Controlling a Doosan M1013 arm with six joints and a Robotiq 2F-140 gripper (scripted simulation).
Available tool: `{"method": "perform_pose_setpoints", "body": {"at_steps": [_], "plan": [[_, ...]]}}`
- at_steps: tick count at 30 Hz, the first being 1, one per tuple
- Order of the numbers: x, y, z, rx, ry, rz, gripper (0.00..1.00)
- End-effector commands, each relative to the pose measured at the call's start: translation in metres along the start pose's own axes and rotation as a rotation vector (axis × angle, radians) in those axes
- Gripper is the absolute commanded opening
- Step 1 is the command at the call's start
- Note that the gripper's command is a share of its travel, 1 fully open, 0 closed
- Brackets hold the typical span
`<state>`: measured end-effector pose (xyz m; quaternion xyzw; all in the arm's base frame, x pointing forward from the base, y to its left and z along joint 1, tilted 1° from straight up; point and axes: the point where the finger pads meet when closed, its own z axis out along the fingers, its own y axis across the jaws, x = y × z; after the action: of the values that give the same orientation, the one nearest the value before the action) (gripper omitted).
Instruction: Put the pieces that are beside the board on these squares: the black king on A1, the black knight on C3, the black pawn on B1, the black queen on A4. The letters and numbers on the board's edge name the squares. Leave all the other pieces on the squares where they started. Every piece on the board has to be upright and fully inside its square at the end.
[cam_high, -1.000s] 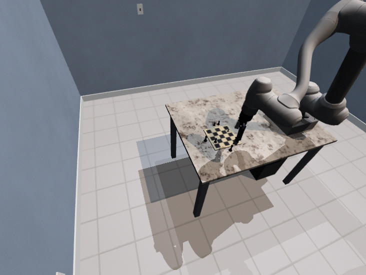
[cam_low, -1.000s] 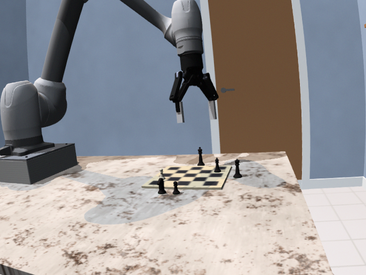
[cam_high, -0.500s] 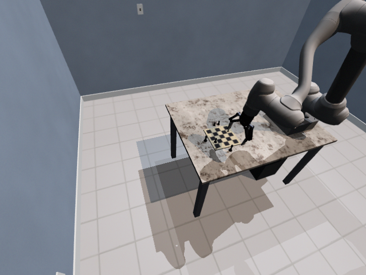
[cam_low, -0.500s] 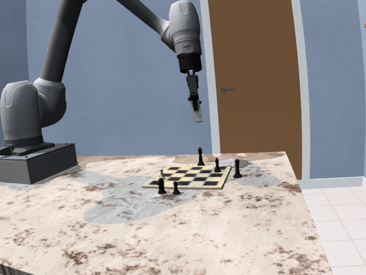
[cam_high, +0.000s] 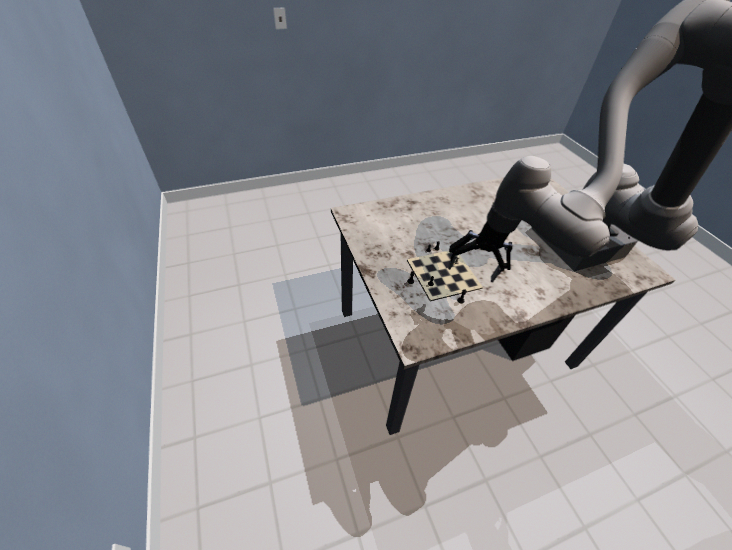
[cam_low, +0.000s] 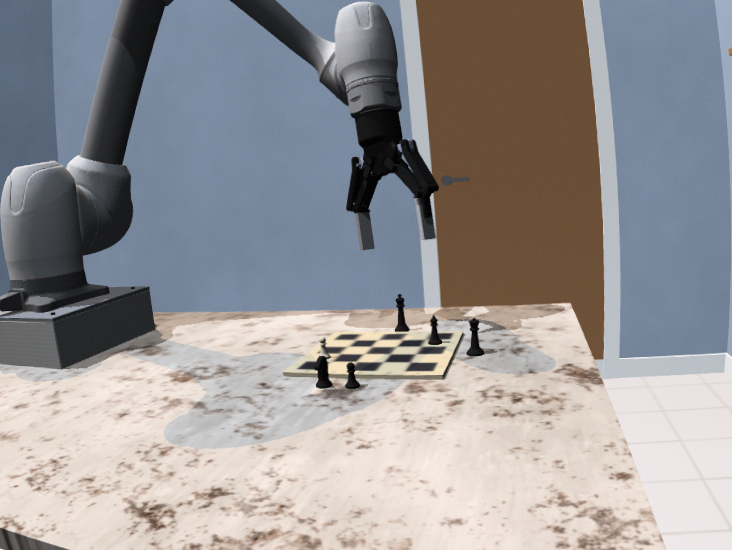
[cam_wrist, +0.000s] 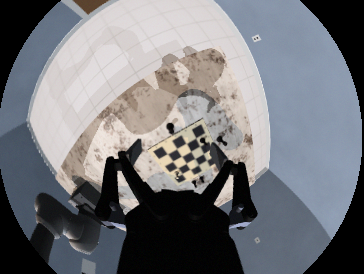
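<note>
While pincer (cam_low: 394, 230) hangs open and empty, exterior shows brown door (cam_low: 508, 147).

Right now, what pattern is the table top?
Mottled beige-and-brown marble table top, clearest in the exterior view.

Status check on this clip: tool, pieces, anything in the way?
Tool open, empty, high above the board. Four black pieces beside the board, a fifth on it: two at the near corner, one at the far side, one to the right. Nothing blocking the descent.
</note>
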<state>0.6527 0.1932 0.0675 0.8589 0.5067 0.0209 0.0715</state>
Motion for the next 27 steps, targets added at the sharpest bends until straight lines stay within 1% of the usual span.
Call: {"method": "perform_pose_setpoints", "body": {"at_steps": [1, 2, 3, 10, 27], "plan": [[0.0000, 0.0001, -0.0002, 0.045, 0.029, -0.274, 1.00], [0.0000, 0.0001, -0.0002, 0.050, 0.032, -0.327, 1.00], [0.0000, 0.0001, -0.0002, 0.055, 0.036, -0.380, 0.25], [0.0000, 0.0001, -0.0002, 0.117, 0.075, -0.709, 0.25], [0.0000, 0.0001, -0.0002, 0.117, 0.075, -0.709, 0.25]]}}
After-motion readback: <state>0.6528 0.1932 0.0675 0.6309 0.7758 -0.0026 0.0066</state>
